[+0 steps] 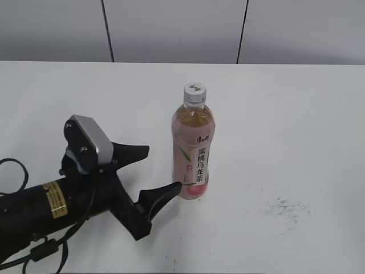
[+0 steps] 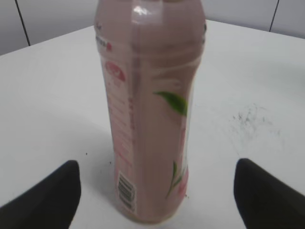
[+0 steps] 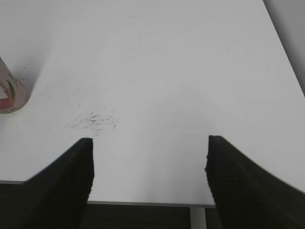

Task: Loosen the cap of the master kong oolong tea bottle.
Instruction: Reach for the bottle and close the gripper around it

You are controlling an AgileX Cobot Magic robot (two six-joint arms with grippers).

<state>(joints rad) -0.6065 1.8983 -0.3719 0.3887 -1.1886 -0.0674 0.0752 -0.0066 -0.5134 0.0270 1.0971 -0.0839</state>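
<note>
The master kong oolong tea bottle [image 1: 194, 149] stands upright on the white table, pale amber tea inside, pink-and-white label with black characters. Its white cap [image 1: 194, 91] sits on top. My left gripper [image 1: 162, 168] is open, level with the bottle's lower part and just left of it; one fingertip is near the bottle's base. In the left wrist view the bottle [image 2: 150, 109] fills the middle between the open fingers [image 2: 157, 191]; the cap is out of that view. My right gripper [image 3: 148, 157] is open and empty above the table's front edge; the bottle's base [image 3: 10, 95] shows at far left.
The white table [image 1: 296, 125] has a patch of dark scuff marks [image 1: 284, 209] to the right of the bottle, also in the right wrist view [image 3: 90, 121]. A grey panelled wall runs behind the table. The table's front edge [image 3: 143, 202] lies below the right gripper.
</note>
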